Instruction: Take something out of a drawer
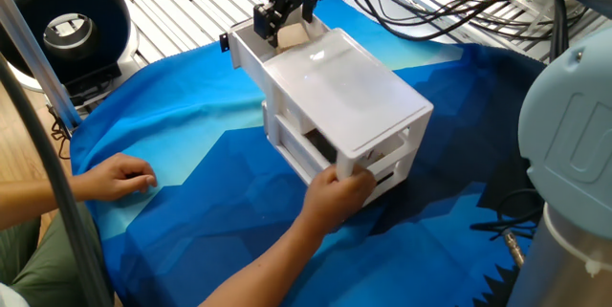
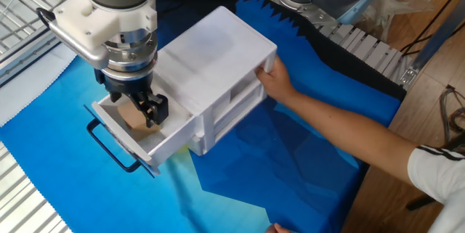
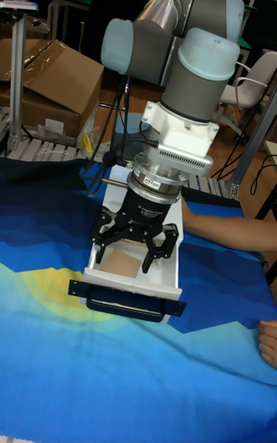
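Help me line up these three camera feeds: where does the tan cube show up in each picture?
One fixed view: the tan cube sits top centre, in the open drawer, under the gripper.
The other fixed view: left of centre, the cube lies in the drawer beneath the gripper.
Tall fixed view: centre, the cube lies between the spread fingers.
Shared landmark: the drawer's black handle.
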